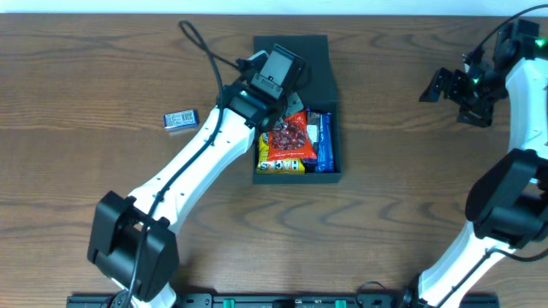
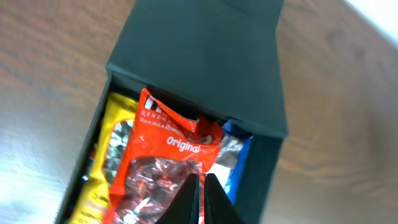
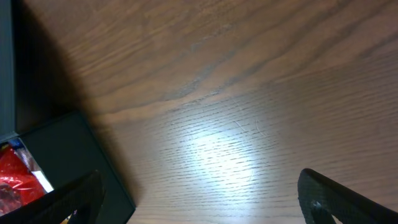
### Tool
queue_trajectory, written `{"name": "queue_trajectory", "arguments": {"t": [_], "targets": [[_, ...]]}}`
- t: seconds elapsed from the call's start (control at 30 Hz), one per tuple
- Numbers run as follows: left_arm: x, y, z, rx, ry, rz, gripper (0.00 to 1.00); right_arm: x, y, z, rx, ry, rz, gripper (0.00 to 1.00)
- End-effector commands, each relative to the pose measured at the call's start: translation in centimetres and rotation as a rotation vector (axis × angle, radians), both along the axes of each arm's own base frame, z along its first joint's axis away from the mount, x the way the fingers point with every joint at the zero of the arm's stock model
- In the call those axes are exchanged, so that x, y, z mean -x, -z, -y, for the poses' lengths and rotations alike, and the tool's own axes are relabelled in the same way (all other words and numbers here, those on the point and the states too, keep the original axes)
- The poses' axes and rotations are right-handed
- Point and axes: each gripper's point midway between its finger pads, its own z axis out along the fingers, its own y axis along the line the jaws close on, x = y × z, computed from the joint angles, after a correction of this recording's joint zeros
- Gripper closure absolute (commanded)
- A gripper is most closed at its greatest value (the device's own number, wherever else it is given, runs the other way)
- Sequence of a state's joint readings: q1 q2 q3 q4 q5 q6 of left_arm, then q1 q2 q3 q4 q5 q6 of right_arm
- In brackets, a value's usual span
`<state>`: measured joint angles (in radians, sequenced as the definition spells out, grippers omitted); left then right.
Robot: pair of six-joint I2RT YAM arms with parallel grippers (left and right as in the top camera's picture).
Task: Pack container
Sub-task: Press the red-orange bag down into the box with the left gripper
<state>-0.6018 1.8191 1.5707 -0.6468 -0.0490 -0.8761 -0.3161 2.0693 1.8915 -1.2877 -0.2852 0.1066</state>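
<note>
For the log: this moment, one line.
left gripper shut over red candy packet | right gripper open | dark matte rectangular cardboard box lid open

— What's the furniture here?
— One dark brown wood-grain table (image 1: 86, 68), filling the view.
— And beyond it?
— A pale strip (image 1: 103, 7) along the table's far edge; a soft glare (image 3: 217, 155) on its top.

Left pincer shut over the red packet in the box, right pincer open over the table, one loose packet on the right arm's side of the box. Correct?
Wrong side. The overhead view shows the loose packet on the left arm's side of the container, not the right. Rest holds: left pincer shut over the red packet, right pincer open over the table.
</note>
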Motion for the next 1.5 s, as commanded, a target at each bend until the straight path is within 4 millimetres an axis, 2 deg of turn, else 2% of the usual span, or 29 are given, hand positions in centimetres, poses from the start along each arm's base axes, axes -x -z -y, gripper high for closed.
{"name": "queue_trajectory", "arguments": {"t": [0.0, 0.17, 0.37, 0.6, 0.77, 0.87, 1.0, 1.1, 1.2, 1.3, 1.47], "targets": [[-0.1, 2.0, 1.1, -0.130, 0.187, 0.013, 0.94, -0.4, -0.4, 0.1, -0.006, 0.009, 0.017, 0.01], [0.4, 5.7, 2.2, -0.188, 0.328, -0.043, 0.94, -0.4, -0.4, 0.2, 0.000, 0.010, 0.014, 0.01], [1.9, 9.7, 0.9, -0.278, 0.388, -0.164, 0.94, -0.3, -0.4, 0.2, 0.000, 0.010, 0.011, 0.01], [3.4, 10.0, -2.5, -0.458, 0.420, -0.231, 0.94, -0.3, -0.4, 0.2, -0.001, 0.010, 0.010, 0.01], [3.9, 9.2, -4.1, -0.524, 0.406, -0.246, 0.94, -0.3, -0.4, 0.2, 0.000, 0.010, 0.011, 0.01], [3.1, 6.8, -3.3, -0.486, 0.397, -0.181, 0.94, -0.4, -0.4, 0.2, 0.001, 0.010, 0.014, 0.01], [0.6, 0.6, -1.4, -0.394, 0.372, 0.007, 0.94, -0.4, -0.4, 0.2, 0.001, 0.010, 0.014, 0.01], [-0.7, -1.7, 1.6, -0.310, 0.480, 0.136, 0.94, -0.4, -0.4, 0.2, 0.000, 0.010, 0.014, 0.01], [-0.6, -0.8, 3.6, -0.250, 0.570, 0.139, 0.94, -0.3, -0.4, 0.2, 0.000, 0.009, 0.012, 0.01], [-0.7, 1.7, 3.8, -0.266, 0.595, 0.088, 0.94, -0.3, -0.4, 0.2, 0.001, 0.003, 0.012, 0.01], [0.4, 5.8, 5.7, -0.217, 0.732, 0.008, 0.94, -0.3, -0.4, 0.2, 0.001, 0.003, 0.013, 0.01]]}}
